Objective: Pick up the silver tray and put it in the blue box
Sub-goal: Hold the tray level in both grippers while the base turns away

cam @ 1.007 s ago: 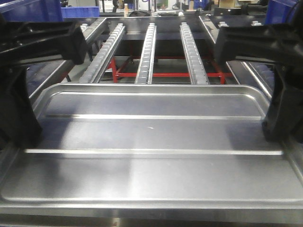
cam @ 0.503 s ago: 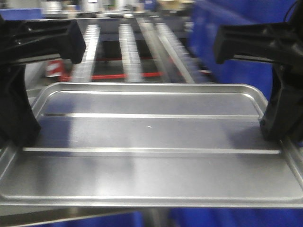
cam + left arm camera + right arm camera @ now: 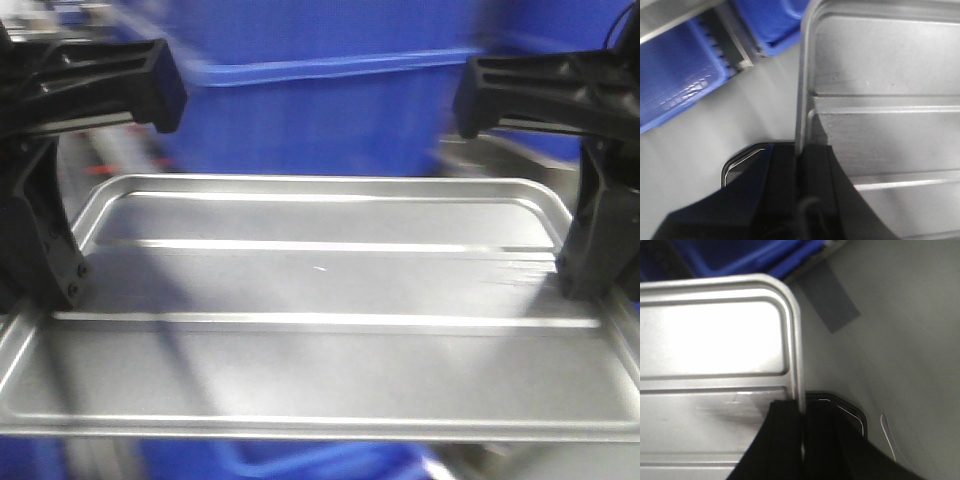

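The silver tray (image 3: pixel 320 300) is held level in the air and fills the front view, its two long ribs running left to right. My left gripper (image 3: pixel 45 290) is shut on the tray's left rim. The left wrist view shows its jaws (image 3: pixel 800 160) pinching that rim (image 3: pixel 802 85). My right gripper (image 3: pixel 590 280) is shut on the right rim. The right wrist view shows its jaws (image 3: pixel 801 412) clamped on the rim (image 3: pixel 796 350). A large blue box (image 3: pixel 330 110) stands blurred right behind the tray's far edge.
More blue crates show in the left wrist view (image 3: pixel 675 85) and at the top of the right wrist view (image 3: pixel 735 257). Grey floor lies below the tray, with a strip of grey tape (image 3: pixel 832 297). Blue plastic shows under the tray's near edge (image 3: pixel 300 460).
The background has swept sideways: the roller rack and red frame are gone and blue crate walls now fill the view behind the tray. Both grippers keep their hold on the tray.
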You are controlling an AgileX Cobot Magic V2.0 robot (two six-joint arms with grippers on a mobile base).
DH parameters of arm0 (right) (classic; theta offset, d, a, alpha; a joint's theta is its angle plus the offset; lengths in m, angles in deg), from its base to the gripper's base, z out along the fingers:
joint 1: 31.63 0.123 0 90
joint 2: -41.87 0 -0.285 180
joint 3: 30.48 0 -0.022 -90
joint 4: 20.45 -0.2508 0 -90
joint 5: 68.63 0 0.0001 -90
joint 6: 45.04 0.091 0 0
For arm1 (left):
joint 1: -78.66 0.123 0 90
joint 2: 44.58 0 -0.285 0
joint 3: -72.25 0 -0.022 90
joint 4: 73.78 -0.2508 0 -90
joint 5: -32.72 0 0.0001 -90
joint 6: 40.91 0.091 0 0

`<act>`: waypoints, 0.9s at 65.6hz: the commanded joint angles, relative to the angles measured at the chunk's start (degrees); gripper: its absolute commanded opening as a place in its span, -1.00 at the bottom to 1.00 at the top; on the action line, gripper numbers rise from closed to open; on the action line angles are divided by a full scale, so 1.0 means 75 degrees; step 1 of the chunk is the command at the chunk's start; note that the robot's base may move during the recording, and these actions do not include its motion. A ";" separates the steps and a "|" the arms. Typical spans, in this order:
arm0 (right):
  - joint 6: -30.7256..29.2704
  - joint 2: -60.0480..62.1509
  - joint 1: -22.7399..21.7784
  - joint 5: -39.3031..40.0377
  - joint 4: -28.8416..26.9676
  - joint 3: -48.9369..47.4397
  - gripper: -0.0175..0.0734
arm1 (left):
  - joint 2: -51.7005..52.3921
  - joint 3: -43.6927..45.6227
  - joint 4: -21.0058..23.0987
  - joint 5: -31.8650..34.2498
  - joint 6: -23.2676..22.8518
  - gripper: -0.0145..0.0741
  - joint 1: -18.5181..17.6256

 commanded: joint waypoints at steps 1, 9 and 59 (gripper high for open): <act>0.0024 0.0208 -0.0038 -0.0214 0.0437 -0.0185 -0.51 | 0.0198 0.0155 -0.0211 -0.0140 -0.0040 -0.91 -0.0058; 0.0024 0.0208 -0.0038 -0.0418 0.0437 -0.0185 -0.51 | 0.0198 0.0155 -0.0211 -0.0140 -0.0040 -0.91 -0.0058; 0.0024 0.0208 -0.0038 -0.2252 0.0437 -0.0185 -0.51 | 0.0198 0.0155 -0.0211 -0.0140 -0.0040 -0.91 -0.0058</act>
